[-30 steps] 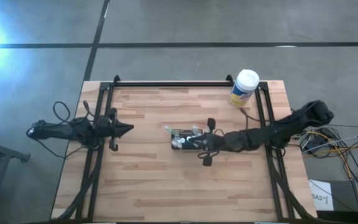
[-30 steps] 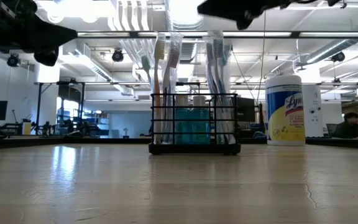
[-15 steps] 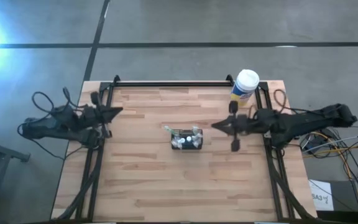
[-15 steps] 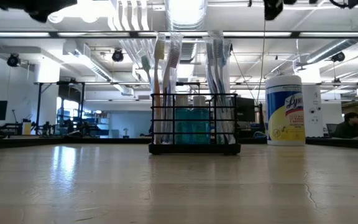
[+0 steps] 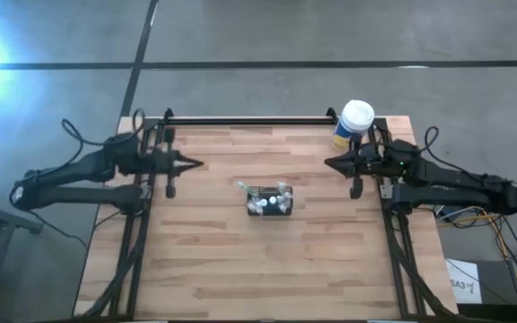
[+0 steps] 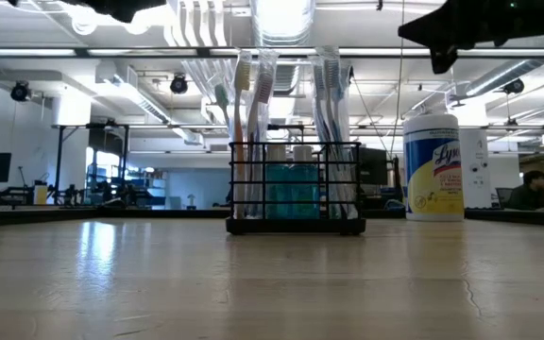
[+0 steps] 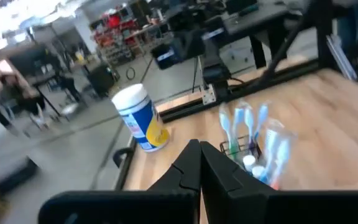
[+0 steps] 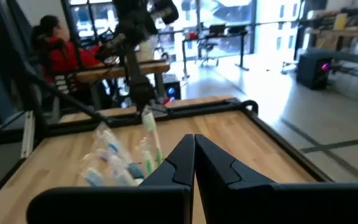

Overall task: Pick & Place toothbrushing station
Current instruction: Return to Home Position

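Toothbrushing station (image 5: 270,201) mid-table, left pincer (image 5: 196,165) and right pincer (image 5: 330,163) closed, flanking it

The caddy (image 6: 296,189) stands mid-tabletop (image 6: 272,283), toothbrushes (image 6: 244,123) upright at both ends, teal containers (image 6: 291,189) between. The canister (image 6: 433,168) stands apart, right, beneath a dark arm (image 6: 470,28).

Low view, right of centre: white-capped canister (image 6: 433,168) carries a yellow label with large white script on blue, legible as "Lysol". High view, lower right corner: white sheet (image 5: 461,280) shows small marks, roughly "SA3", uncertain. Nothing else legible.
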You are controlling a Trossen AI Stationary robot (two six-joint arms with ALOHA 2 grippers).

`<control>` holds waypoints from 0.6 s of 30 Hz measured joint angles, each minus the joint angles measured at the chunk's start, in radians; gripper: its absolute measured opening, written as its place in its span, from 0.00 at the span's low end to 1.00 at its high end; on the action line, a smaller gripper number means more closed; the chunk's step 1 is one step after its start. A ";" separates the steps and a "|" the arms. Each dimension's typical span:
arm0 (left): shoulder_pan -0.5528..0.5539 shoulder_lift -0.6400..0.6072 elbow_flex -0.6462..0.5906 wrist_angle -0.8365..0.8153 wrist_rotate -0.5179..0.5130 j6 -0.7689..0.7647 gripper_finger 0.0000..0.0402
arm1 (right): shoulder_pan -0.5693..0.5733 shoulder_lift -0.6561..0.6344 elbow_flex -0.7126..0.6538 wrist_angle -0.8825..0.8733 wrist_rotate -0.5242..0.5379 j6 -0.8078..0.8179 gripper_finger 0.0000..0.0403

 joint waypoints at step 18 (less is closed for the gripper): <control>0.456 -0.306 -0.365 0.343 0.313 -0.427 0.00 | -0.026 -0.472 -0.232 -0.054 0.008 0.083 0.02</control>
